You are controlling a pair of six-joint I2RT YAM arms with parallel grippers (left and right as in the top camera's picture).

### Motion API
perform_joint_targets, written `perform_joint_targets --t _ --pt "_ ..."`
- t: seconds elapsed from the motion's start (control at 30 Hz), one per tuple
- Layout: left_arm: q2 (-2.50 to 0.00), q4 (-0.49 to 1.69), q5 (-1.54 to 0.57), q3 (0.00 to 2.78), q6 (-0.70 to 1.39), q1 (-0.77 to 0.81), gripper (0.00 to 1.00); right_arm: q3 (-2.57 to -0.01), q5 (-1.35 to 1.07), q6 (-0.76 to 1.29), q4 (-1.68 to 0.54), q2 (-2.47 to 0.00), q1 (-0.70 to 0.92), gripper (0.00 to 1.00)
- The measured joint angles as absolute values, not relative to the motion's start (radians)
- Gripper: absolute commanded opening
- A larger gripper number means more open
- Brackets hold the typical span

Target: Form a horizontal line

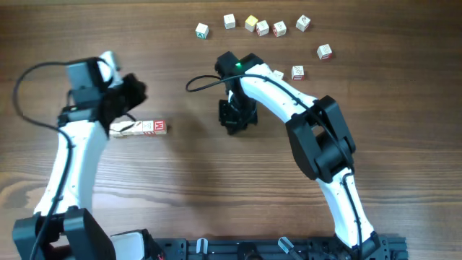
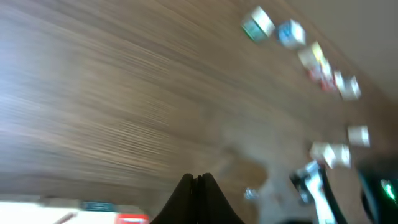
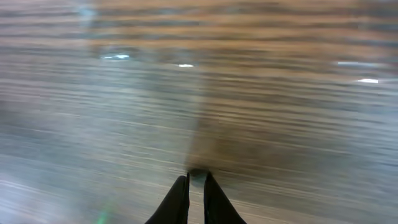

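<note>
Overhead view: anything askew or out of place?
Nothing damaged or spilled. The row of cubes lies straight, its left end partly hidden by the left gripper. The loose cubes sit scattered on the far side, none aligned with it.

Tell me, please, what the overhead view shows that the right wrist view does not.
Only overhead: the left tool, the row of cubes beside it ending in a red M, and the loose cubes on the far side. Only right wrist: a close look at its fingers, almost together and holding nothing. Both: the right tool over the bare wooden table.
</note>
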State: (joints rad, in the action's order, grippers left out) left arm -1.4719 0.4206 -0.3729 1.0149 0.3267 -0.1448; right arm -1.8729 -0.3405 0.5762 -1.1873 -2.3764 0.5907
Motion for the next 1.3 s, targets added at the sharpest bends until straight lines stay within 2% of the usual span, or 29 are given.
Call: perform_joint_targets --t 0.13,0.33,0.47,0.6,0.87,1.3 --pt "-1.472 0.41 -0.306 1.015 0.328 -0.063 0.04 -1.873 -0.335 0.569 -1.204 -2.376 0.572 0.21" --pt "-1.48 0.305 -0.158 1.015 0.318 -0.11 0.04 -1.873 -0.339 0.566 -1.197 -2.376 0.573 0.23" --pt "-1.588 0.292 -0.091 1.021 0.27 -0.115 0.04 -1.873 -0.34 0.566 -1.194 -2.376 0.573 0.24" --pt "-1.67 0.326 -0.066 1.021 0.255 -0.115 0.04 -1.873 -0.343 0.566 -1.191 -2.376 0.573 0.24" --pt "-1.671 0.43 0.082 1.021 0.236 -0.115 0.04 -1.873 -0.358 0.566 -1.166 -2.376 0.572 0.24" --pt "-1.726 0.439 0.119 1.021 0.21 -0.204 0.04 -1.873 -0.359 0.566 -1.164 -2.376 0.572 0.24"
